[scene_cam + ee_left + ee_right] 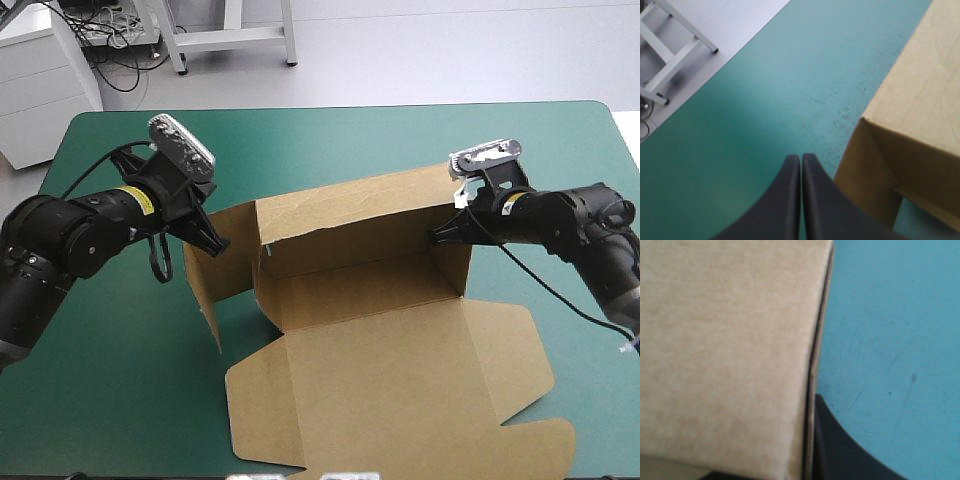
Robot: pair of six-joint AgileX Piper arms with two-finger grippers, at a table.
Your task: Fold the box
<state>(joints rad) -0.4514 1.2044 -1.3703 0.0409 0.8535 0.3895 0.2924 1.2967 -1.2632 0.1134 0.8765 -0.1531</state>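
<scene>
- The brown box [390, 300] sits in the middle of the high view on the teal-green cover [110, 400]. Its back and side walls are raised, and its lid [400, 400] lies flat toward the lower edge of the frame.
- The left gripper [218, 241] is at centre left in the high view, with its tip at the outer face of the box's left wall [215, 280].
- In the left wrist view its black fingers [785, 200] are pressed together into one pointed arch with nothing between them. An upright corner of the box stands just beside them, and bare cover lies ahead.
- The right gripper [437, 237] is at centre right in the high view, at the top edge of the box's right wall [450, 265].
- In the right wrist view the board runs down between the fingers. One black finger [850, 450] lies against its edge on the cover side, and a dark sliver shows under the board on the other side, so the gripper is pinching the wall.
- A yellow label [134, 201] rings the left arm near the wrist, and another [513, 204] rings the right arm. Any writing on them is too small to read.
</scene>
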